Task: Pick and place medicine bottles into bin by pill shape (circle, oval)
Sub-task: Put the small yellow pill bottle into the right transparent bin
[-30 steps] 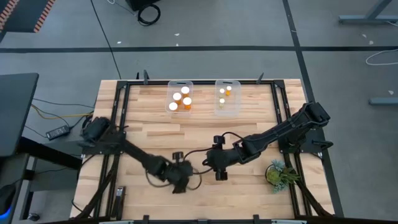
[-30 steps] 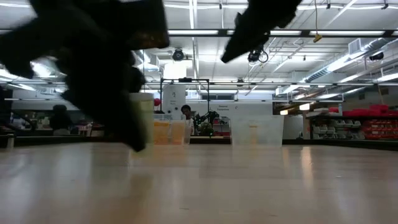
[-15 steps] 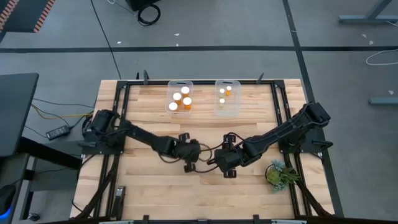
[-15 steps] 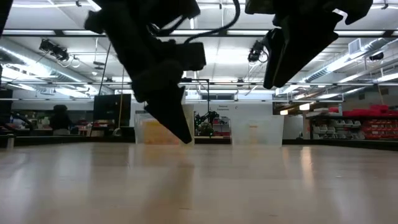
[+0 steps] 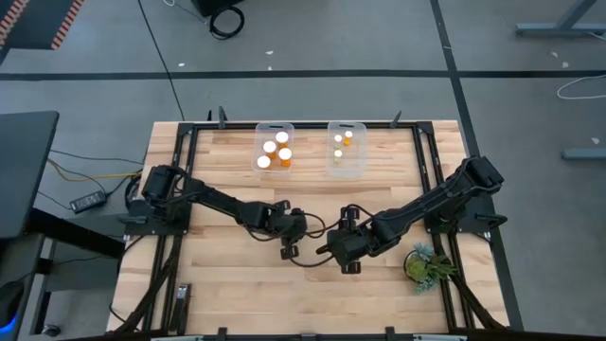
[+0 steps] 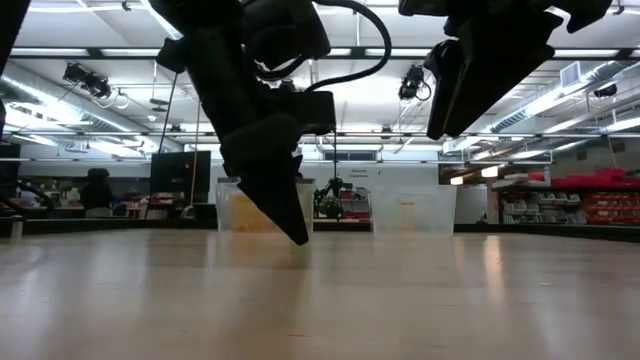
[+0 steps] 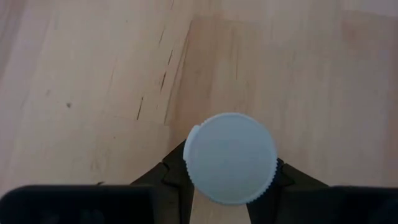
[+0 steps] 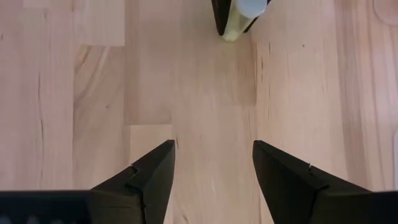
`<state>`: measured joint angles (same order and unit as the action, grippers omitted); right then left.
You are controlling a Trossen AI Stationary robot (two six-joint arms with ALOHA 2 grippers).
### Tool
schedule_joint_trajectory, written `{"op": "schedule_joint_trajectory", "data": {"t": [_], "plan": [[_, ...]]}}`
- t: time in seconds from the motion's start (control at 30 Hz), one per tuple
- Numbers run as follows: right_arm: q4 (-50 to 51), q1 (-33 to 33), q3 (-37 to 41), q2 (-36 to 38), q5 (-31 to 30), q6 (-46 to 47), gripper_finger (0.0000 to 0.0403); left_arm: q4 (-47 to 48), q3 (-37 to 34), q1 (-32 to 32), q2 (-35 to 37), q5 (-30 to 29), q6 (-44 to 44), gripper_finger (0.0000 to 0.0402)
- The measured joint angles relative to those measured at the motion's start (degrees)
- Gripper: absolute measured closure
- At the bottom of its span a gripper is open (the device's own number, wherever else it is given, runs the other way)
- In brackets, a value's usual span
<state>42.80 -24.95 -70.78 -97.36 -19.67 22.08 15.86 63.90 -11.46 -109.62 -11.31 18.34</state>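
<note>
My left gripper (image 5: 288, 239) is at the table's middle, shut on a medicine bottle whose round white cap (image 7: 230, 158) fills the space between the fingers. In the right wrist view the bottle's yellowish body (image 8: 233, 30) shows beside a dark finger. In the low view the left gripper (image 6: 290, 215) hides the bottle. My right gripper (image 5: 347, 258) is open and empty just right of it, above bare wood (image 8: 213, 155). Several more white-capped bottles (image 5: 282, 139) stand in two clear bins at the far edge. My left gripper pinches the bottle between its two fingers (image 7: 174, 171), one on each side just under the cap's rim (image 7: 193, 174). The fingers come from above, pointing down. The bottle is upright, cap up. I cannot tell whether its foot is on the table.
The left clear bin (image 5: 260, 133) holds several larger bottles; the right clear bin (image 5: 360, 133) holds smaller ones (image 5: 338, 153). A small green plant (image 5: 423, 263) stands at the near right. Black frame rails (image 5: 180, 170) run along the table's edges. Bare wood lies between the grippers and the bins.
My left gripper has moved from the near left part of the table toward the far edge and to the right, ending beside my right gripper. My right gripper has shifted slightly toward the table's right edge and stays open.
</note>
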Motion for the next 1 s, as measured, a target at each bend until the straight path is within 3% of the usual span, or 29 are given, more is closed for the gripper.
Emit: {"op": "schedule_joint_trajectory", "data": {"t": [0.3,0.73,1.0], "plan": [[-0.8,0.0,0.0,0.0,0.0,-0.2,0.0180,0.0,0.0,0.0,0.0,0.4,-0.2,0.0277],[-1.5,0.0,0.0,0.0,0.0,-1.0,0.0180,1.0,-0.2,0.0,0.1,0.5,-2.1,0.0137],[-2.6,0.0,0.0,0.0,0.0,-1.8,0.0180,5.2,-0.1,-0.3,5.1,0.5,-2.2,0.0131]]}}
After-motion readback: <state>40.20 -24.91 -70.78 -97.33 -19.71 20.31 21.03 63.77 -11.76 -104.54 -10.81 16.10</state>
